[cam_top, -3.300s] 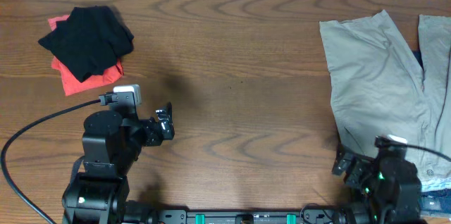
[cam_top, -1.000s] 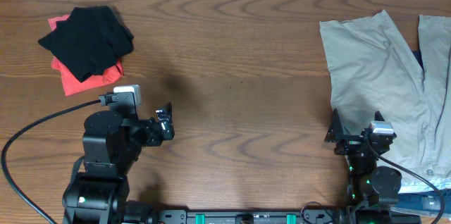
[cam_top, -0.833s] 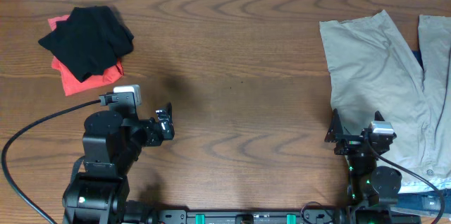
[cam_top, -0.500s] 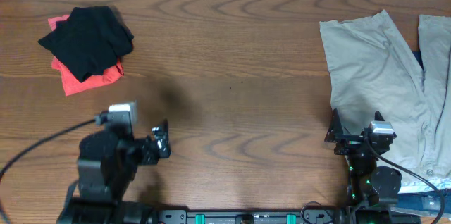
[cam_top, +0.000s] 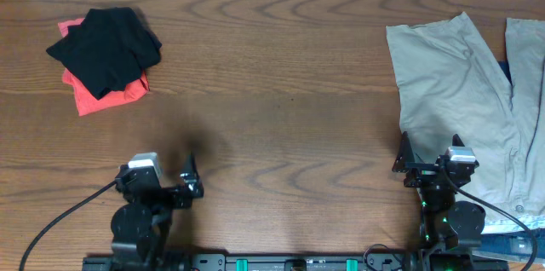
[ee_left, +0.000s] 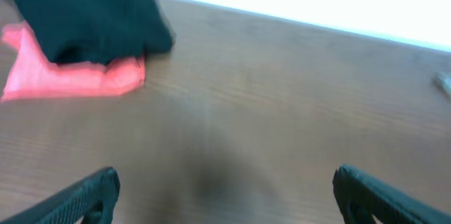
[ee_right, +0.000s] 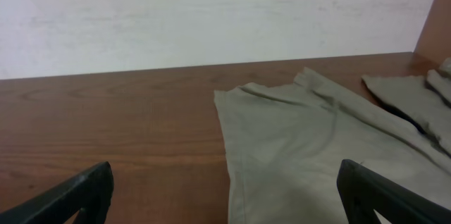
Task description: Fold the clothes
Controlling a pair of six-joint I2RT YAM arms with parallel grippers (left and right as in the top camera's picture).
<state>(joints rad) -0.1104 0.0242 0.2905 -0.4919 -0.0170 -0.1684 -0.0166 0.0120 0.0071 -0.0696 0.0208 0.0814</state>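
Wood surface [cam_top: 289,92]: tan trousers [cam_top: 451,83] lie flat at right, unfolded; black top [cam_top: 106,45] on red cloth [cam_top: 89,99] far left. Left tool [cam_top: 189,184] has pulled back near, spread, empty. Right tool [cam_top: 405,167], also spread, sits by trousers' near-left edge, holding still.

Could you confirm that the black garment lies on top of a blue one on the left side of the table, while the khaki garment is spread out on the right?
Not quite: the black garment lies on a red garment, not a blue one, as the overhead view shows. The rest holds: that pile is on the left and the khaki garment is spread out on the right.
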